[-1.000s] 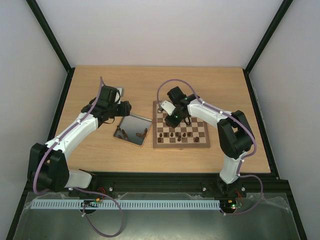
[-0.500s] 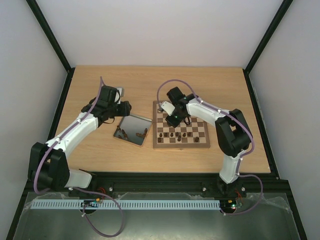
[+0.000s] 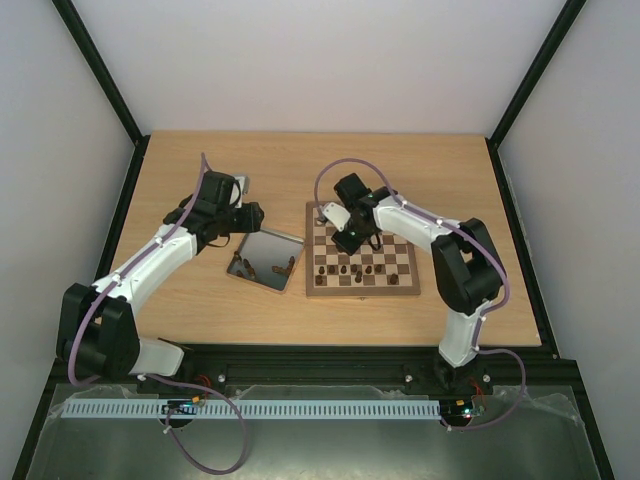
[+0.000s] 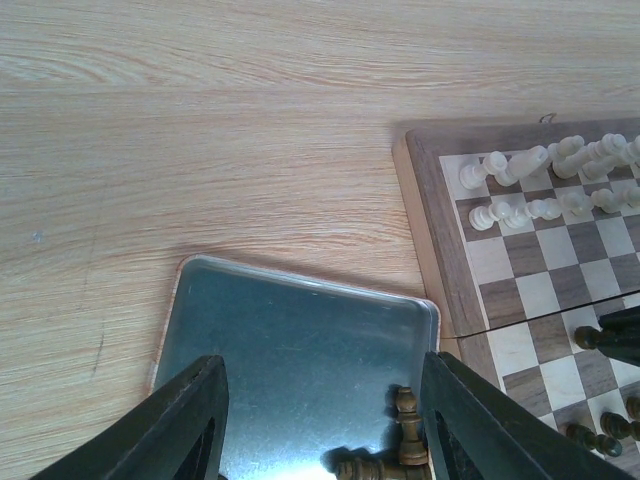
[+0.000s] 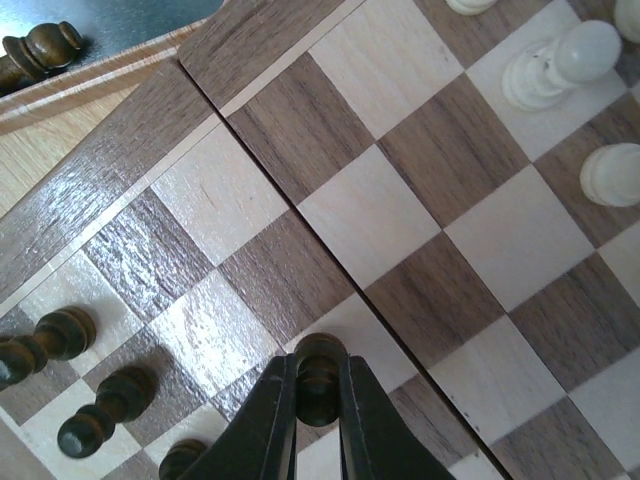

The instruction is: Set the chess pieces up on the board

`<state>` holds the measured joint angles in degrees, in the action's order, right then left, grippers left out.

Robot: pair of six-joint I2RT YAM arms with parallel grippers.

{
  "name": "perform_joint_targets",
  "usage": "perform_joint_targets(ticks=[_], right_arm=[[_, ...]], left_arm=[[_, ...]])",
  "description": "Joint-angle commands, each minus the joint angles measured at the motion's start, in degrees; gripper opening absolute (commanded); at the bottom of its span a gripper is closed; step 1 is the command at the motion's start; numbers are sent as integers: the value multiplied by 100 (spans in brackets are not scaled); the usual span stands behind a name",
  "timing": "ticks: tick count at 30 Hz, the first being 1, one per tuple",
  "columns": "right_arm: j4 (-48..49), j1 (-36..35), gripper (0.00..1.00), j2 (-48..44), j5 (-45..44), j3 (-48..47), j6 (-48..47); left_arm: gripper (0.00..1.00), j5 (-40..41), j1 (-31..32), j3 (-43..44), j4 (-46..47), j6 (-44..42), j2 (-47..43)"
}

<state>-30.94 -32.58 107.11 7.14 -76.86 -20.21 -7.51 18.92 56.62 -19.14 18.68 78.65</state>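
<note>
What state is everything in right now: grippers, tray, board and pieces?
left gripper, open, empty.
held piece, dark, upright between the fingers.
right gripper, shut on held piece.
tray, holds loose dark pieces lying down.
board, open flat, partly set.
light pieces, standing in two rows.

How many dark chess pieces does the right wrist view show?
5 dark pieces: one in the right claw, three standing on the board lower left, one lying on the tray upper left. Others may be hidden.
</note>
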Motion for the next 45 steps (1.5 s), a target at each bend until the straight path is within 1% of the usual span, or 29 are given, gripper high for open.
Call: perform_joint_targets(ticks=[1, 15, 22, 34, 45], right_arm=[[-380, 146, 5, -470, -113, 139, 32], [-574, 1286, 5, -2029, -213, 1530, -153], [-685, 1480, 5, -2406, -291, 2002, -302], [-651, 1482, 7, -2314, 1, 2301, -441], [-300, 1482, 8, -2130, -169, 2426, -401]], left_arm=[[54, -72, -57, 54, 81, 22, 43], [54, -146, -60, 60, 77, 22, 48], [54, -167, -59, 46, 77, 22, 28], [54, -181, -59, 45, 77, 13, 60], [54, -198, -62, 43, 77, 13, 91]])
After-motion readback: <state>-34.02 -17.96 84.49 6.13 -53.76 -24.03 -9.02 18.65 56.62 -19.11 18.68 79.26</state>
